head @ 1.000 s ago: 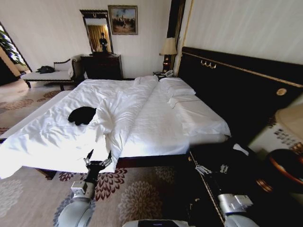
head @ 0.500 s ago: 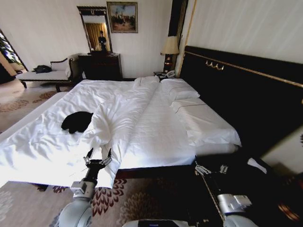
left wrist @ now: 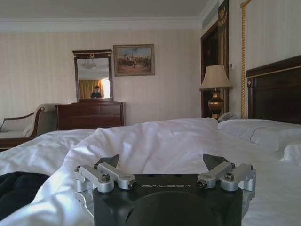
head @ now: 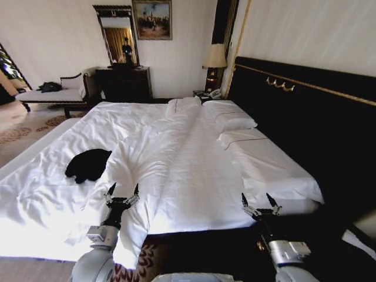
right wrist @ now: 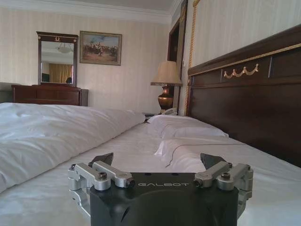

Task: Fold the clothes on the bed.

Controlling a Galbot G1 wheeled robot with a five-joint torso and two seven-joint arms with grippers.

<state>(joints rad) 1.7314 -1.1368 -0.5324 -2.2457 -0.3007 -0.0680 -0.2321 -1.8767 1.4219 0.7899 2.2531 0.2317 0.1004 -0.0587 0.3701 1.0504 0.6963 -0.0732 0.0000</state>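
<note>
The clothes (head: 87, 164), a crumpled black top, lie on the left half of the bed (head: 194, 170), on the white sheet beside the bunched duvet (head: 150, 158). The left wrist view catches a dark edge of the clothes (left wrist: 19, 190). My left gripper (head: 121, 192) hovers open at the bed's near edge over the duvet, a little right of and nearer than the clothes. My right gripper (head: 259, 203) is open at the bed's near right corner. Both hold nothing, as seen in the wrist views: left gripper (left wrist: 161, 162), right gripper (right wrist: 157, 160).
A tall dark headboard (head: 305, 111) runs along the right with pillows (head: 232, 120) below it. A lamp (head: 215, 64) on a nightstand, a dresser (head: 123, 82) with a mirror, and a chaise (head: 50, 94) line the far wall. Patterned carpet (head: 20, 132) lies left of the bed.
The whole head view has shifted: the camera has come closer to the bed and turned, so bed and clothes sit lower and larger. Both grippers stay open in the same pose.
</note>
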